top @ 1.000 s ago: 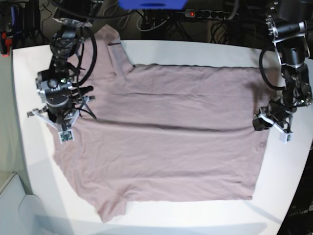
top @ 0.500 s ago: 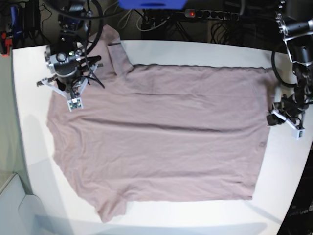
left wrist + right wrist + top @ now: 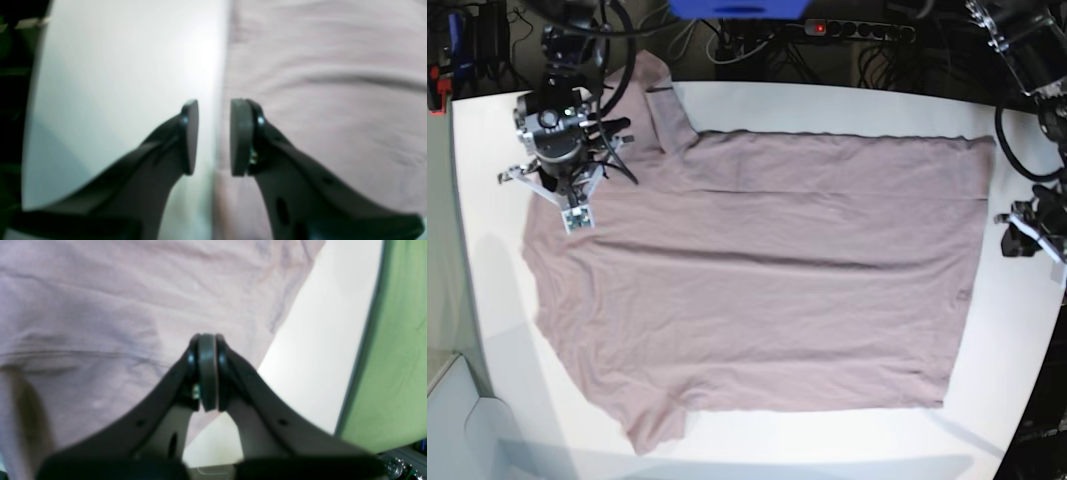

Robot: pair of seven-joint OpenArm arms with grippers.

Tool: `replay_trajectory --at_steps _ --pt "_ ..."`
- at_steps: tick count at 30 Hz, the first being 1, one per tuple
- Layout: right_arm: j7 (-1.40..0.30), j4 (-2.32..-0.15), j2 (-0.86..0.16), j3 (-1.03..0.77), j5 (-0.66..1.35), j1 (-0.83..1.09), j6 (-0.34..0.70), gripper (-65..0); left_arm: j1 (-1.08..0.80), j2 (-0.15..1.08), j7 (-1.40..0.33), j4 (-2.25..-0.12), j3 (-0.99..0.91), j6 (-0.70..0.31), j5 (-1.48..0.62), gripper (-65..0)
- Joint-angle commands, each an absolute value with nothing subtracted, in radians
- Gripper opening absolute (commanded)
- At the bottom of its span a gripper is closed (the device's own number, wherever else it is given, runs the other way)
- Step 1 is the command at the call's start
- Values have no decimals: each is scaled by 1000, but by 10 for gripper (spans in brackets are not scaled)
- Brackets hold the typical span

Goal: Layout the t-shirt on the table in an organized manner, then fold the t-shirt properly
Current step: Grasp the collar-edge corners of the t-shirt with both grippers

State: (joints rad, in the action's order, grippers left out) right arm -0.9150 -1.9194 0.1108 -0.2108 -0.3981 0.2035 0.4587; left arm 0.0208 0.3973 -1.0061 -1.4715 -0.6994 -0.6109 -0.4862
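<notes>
The mauve t-shirt (image 3: 767, 280) lies spread flat on the white table (image 3: 827, 100), neck end to the left and hem to the right, with one sleeve at the far left and another at the near left. In the left wrist view, my left gripper (image 3: 213, 110) hovers open over the shirt's (image 3: 317, 83) edge. One finger is above bare table (image 3: 116, 66), and nothing sits between the pads. My right gripper (image 3: 206, 340) is shut, pads together, above the shirt (image 3: 116, 306) near its edge. In the base view the right arm (image 3: 557, 150) stands over the far-left shoulder, and the left arm (image 3: 1039, 225) is beyond the hem.
A power strip (image 3: 857, 28) with a red light and cables lie behind the table's far edge. A pale box (image 3: 452, 420) stands at the near left. A green surface (image 3: 393, 356) shows past the table edge in the right wrist view.
The right arm has moved from the shirt's left side up toward the far-left shoulder. The left arm has drawn away to the right, and the hem's far corner now reaches further right.
</notes>
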Motion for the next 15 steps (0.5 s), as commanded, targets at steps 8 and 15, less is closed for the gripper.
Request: replay_trajectory --at_steps 8,15 --pt "-901 -1939 97 -223 -407 220 460 -650 -171 348 -1012 -1649 -783 -633 -478 -482" --pt "-901 -1940 102 -239 -404 219 458 -650 -197 344 -1013 -1600 -803 -698 -469 -428"
